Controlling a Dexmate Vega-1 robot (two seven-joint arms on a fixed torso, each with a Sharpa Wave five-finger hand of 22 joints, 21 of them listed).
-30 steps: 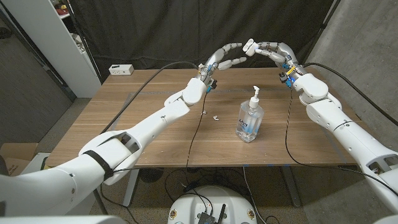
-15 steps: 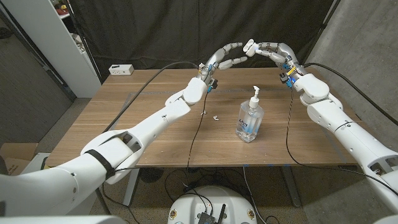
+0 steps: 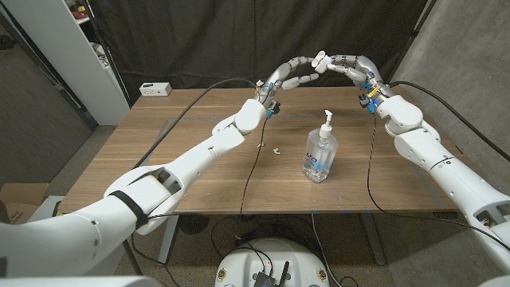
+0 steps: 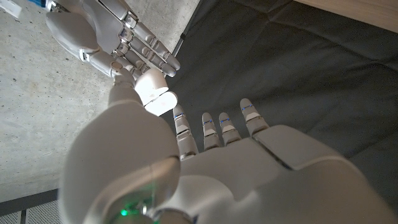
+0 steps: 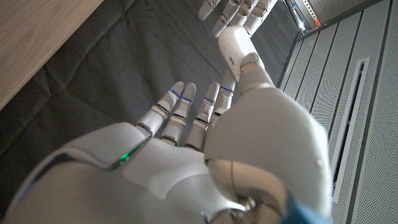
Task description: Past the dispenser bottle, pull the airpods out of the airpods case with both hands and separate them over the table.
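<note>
We've got both hands up in the air past the far edge of the worktop, meeting at about 12 o'clock from the bottle. The case is a small white rounded thing sitting right between them, well above the wood.

The right hand comes in from 3 o'clock of the case and has it pinched at the fingertips; in the left wrist view we can see the case tucked against the right hand's fingers. The left hand reaches in from 9 o'clock with its fingers curved toward the case, tips right at it. In the right wrist view the case sits between the right thumb and the left fingers, so both hands look like they're on it, though we can't make out how firm the left's grip is. The remaining fingers on each hand are loosely extended, not balled up.

Down on the worktop there's a tiny white piece lying at roughly 9 o'clock of the bottle, well apart from both hands. Too small for us to say what it is.
</note>
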